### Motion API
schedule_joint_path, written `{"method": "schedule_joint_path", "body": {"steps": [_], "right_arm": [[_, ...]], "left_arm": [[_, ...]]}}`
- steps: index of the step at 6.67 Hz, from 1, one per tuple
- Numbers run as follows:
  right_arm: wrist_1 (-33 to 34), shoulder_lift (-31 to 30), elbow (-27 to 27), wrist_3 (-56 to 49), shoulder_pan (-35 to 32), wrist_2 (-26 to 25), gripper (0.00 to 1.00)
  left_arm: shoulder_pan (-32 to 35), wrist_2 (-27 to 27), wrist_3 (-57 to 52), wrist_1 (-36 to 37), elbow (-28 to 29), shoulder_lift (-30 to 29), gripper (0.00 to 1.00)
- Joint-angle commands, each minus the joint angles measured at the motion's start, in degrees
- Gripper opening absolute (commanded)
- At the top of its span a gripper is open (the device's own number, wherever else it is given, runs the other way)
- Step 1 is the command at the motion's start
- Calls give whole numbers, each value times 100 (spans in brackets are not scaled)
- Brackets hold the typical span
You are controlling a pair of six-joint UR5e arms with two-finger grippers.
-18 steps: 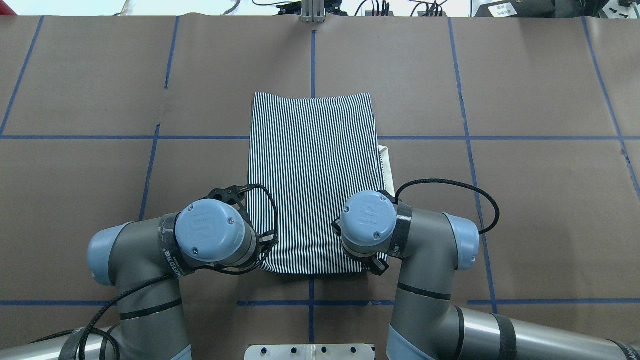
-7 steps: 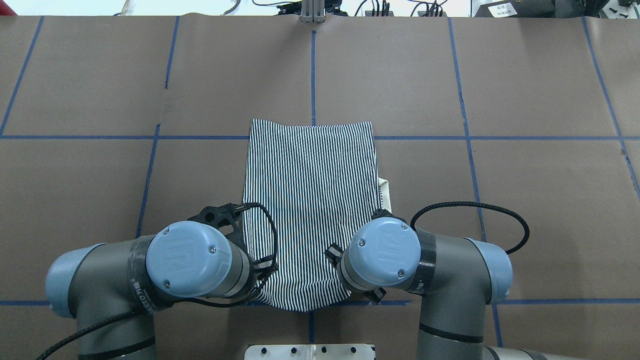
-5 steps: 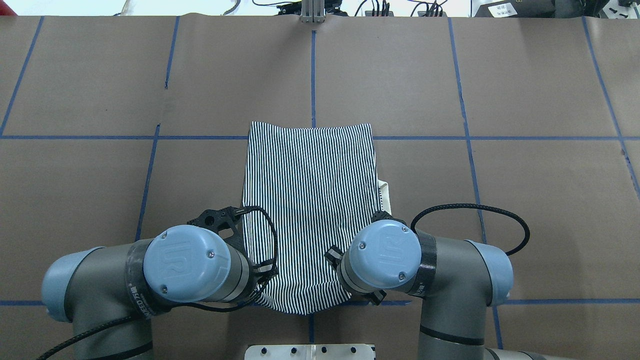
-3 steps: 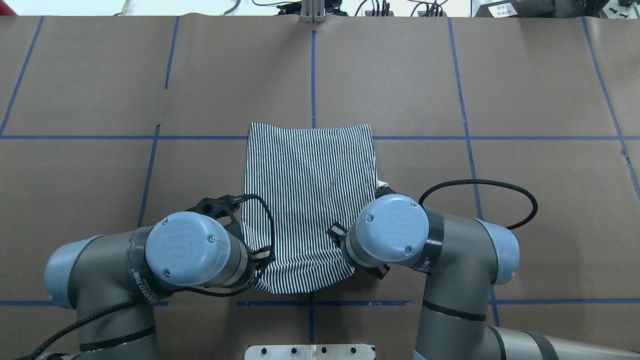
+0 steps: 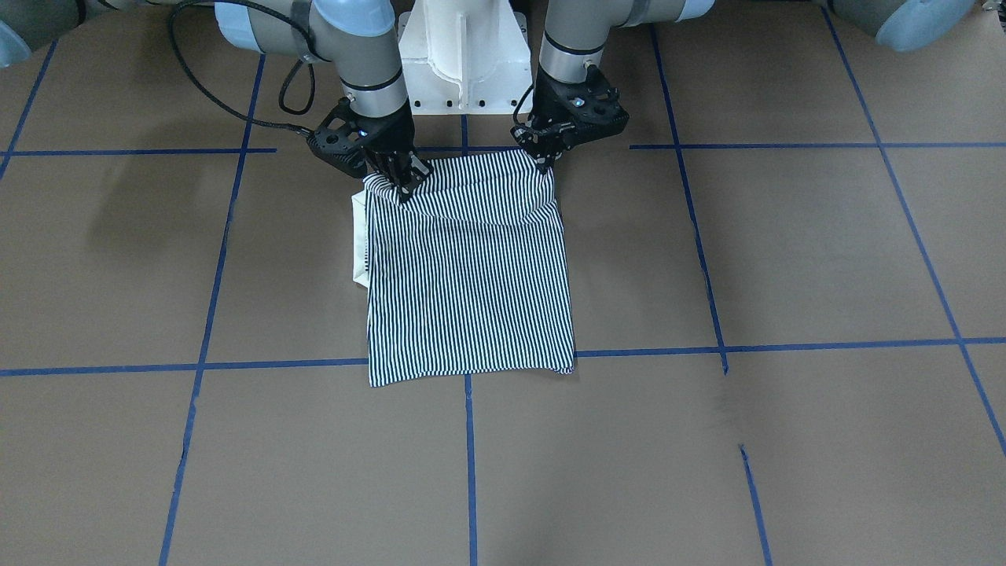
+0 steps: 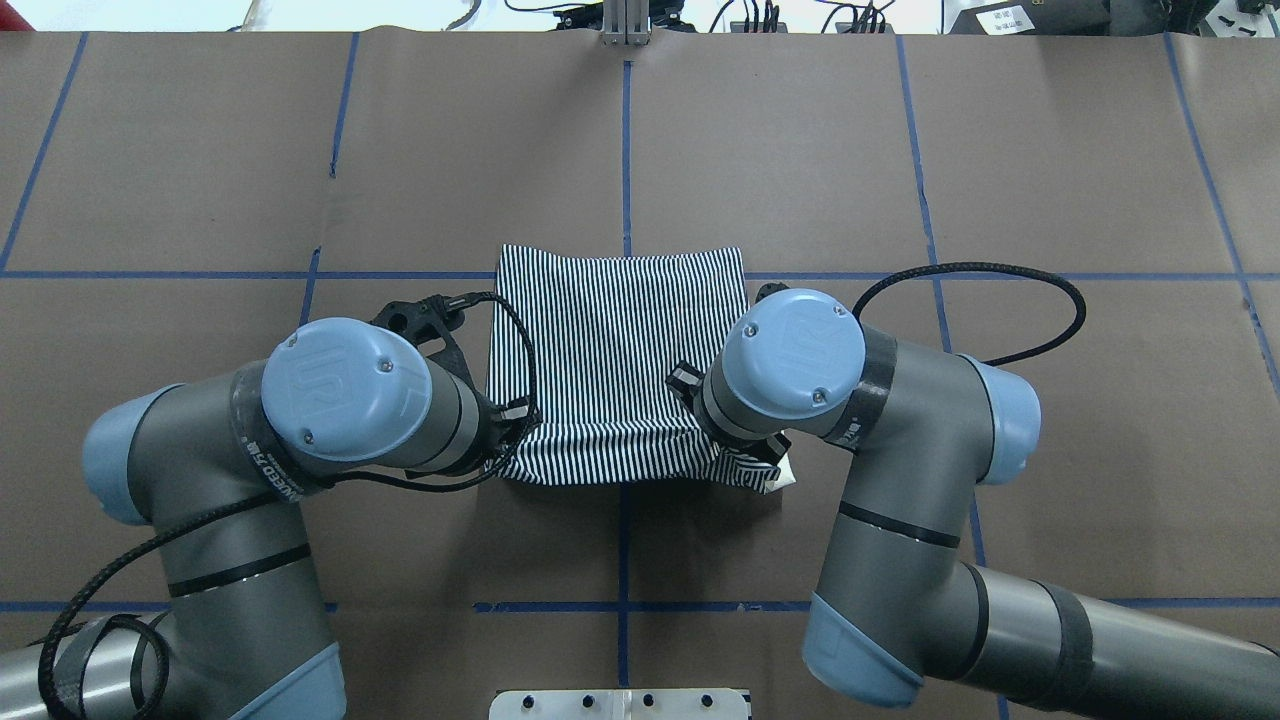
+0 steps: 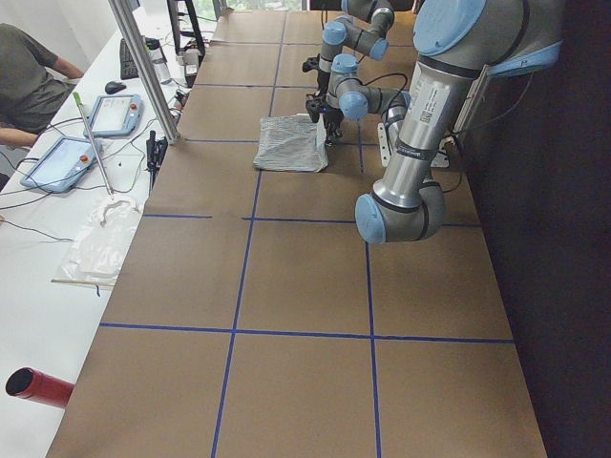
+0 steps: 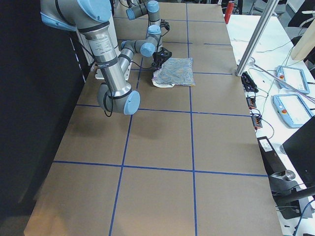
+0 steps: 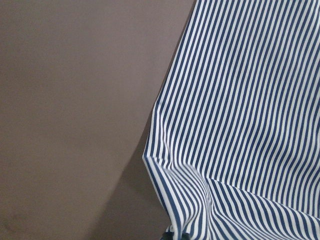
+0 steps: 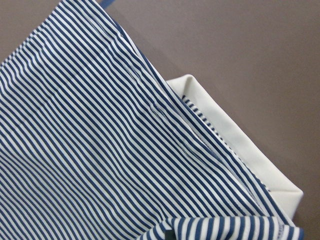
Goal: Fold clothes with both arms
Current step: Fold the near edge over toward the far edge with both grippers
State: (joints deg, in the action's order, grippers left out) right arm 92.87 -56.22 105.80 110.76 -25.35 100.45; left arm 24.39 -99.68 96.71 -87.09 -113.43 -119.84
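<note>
- The polo shirt point(image 5: 469, 299) lies mid-tabletop point(image 5: 786, 251), nearer the robot's edge, and it is already a narrow rectangle.
- The left gripper point(image 5: 546, 159) and the right gripper point(image 5: 402, 185) each pinch one robot-side corner, raised off the surface; I judge the fold toward the far edge is left to do.
- The thin striped knit is soft and sags between the grips; the cream collar point(image 10: 235, 130) looks thicker and smooth.

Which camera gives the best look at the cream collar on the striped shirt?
The right wrist view: the cream collar sticks out large from under the striped shirt. The front-facing view shows a narrow strip, the overhead view a tiny corner, the left wrist view none; the side views are too small to tell.
</note>
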Motion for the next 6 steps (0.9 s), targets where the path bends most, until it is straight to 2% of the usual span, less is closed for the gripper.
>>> {"method": "schedule_joint_path", "body": {"steps": [1, 2, 3, 4, 5, 6], "right_arm": [[-810, 225, -690, -72, -233, 1, 0], [-805, 339, -770, -72, -434, 18, 0], [-814, 679, -1250, -81, -714, 71, 0], [-858, 1118, -2037, -203, -1039, 184, 0], [-1345, 1635, -3046, -474, -1408, 333, 99], [-1716, 1823, -3604, -912, -1585, 335, 100]], "left_arm": [[145, 1, 50, -290, 278, -12, 0], [363, -7, 241, -343, 304, -47, 0], [748, -51, 269, -622, 591, -170, 0], [1274, -173, 217, -1129, 1517, -441, 11], [1627, -209, -323, -2135, 2674, -730, 99], [2048, -236, -694, -2423, 3034, -777, 100]]}}
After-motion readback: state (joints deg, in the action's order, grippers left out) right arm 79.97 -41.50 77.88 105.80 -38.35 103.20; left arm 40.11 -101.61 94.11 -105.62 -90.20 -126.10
